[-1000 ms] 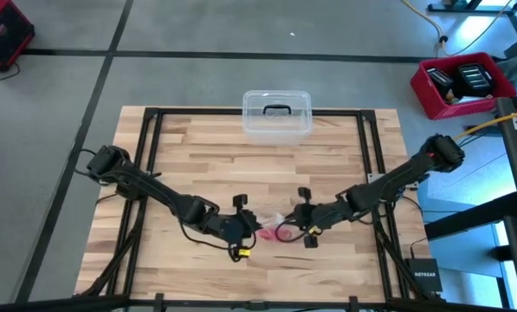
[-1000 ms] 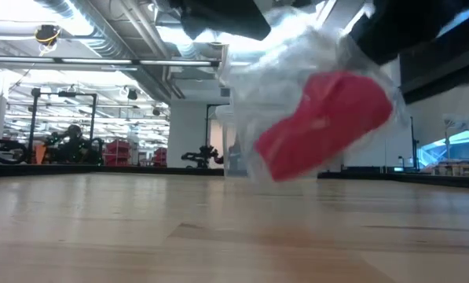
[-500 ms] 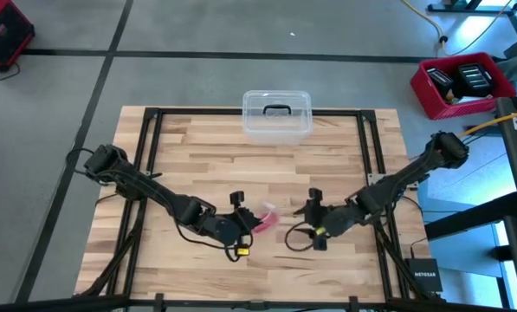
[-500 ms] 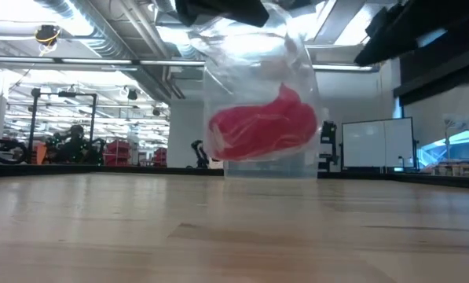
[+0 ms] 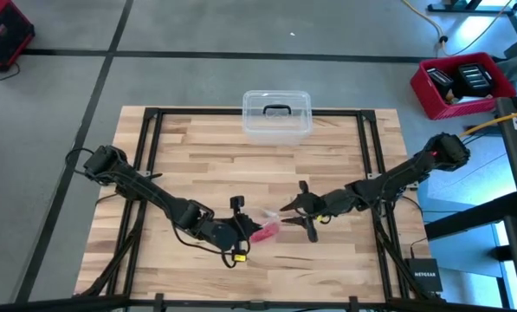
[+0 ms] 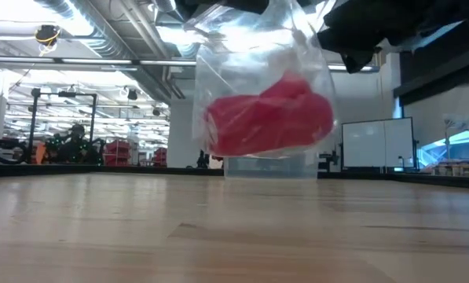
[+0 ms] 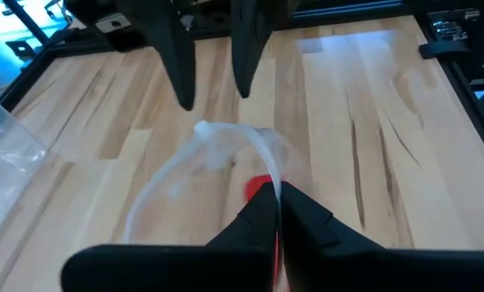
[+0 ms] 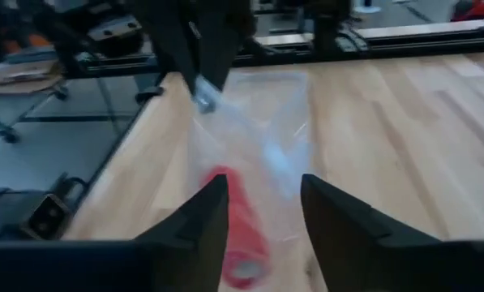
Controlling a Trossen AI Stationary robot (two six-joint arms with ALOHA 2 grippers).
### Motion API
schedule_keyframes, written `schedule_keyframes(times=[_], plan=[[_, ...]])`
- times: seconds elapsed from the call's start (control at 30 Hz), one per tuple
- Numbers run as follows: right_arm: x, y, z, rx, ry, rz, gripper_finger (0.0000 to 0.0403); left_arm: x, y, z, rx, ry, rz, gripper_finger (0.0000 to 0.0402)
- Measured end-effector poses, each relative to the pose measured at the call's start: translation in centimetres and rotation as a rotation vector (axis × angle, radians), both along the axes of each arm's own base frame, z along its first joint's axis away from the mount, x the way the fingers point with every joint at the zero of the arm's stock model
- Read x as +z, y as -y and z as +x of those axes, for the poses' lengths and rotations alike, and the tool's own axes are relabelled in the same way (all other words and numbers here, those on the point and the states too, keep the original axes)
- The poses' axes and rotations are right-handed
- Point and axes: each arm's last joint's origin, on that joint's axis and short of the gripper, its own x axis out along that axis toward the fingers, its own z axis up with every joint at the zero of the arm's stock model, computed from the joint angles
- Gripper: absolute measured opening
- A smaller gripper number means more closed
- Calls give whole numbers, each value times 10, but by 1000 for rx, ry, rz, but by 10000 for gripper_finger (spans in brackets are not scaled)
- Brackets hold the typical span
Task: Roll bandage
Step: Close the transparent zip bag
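Observation:
The bright red bandage lies bunched inside a crinkled clear plastic wrapper that hangs above the table near its front middle. It also shows in the high view and the right wrist view. My left gripper is shut on the wrapper. My right gripper is open just to the right of the wrapper. Its fingers stand on either side of the wrapper's near face without touching it. My left gripper pinches the wrapper's upper edge between its two shut fingers, coming from the table's left and above. The wrapper hangs below the fingers, clear of the table, with the bandage in its lower part. One layer or several, I cannot tell.
A clear plastic box with a dark handle stands at the middle of the table's far edge. Black frame rails run along the table's sides. A red bin sits on the floor beyond the right side.
My right gripper drew back from the wrapper toward the table's right edge, then came back toward it and a little toward the far edge. The wrapper, which was tilted and pulled toward the right, has swung back and now hangs straight below my left gripper.

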Motion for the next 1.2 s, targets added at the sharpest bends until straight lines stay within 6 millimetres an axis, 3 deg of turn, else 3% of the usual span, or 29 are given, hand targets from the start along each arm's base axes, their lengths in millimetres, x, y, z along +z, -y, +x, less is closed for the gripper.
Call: schedule_keyframes(times=[0.23, 0.53, 0.7, 0.8, 0.93, 1.07, 1.2], plan=[[-1, 6, 2, -26, -6, -15, 129, 2, 1, 1, -14, 22, 10, 2], [-18, 0, 14, -9, -15, -25, 127, 3, 1, 2, -16, 31, 7, 2], [-14, -1, 18, -1, 57, -27, 124, 3, 1, 2, -16, 32, 6, 4], [-15, -1, 18, 6, 60, -54, 94, 3, 1, 2, -16, 32, 6, 3], [-14, -1, 17, 31, 71, -136, 18, 2, 1, 1, -3, 23, -11, 2], [-5, 1, 12, 35, 79, -152, 18, -3, -1, -2, 27, -27, -30, 9], [10, 2, 9, 46, -22, -183, 7, -10, -3, -6, 63, -93, -49, 15]])
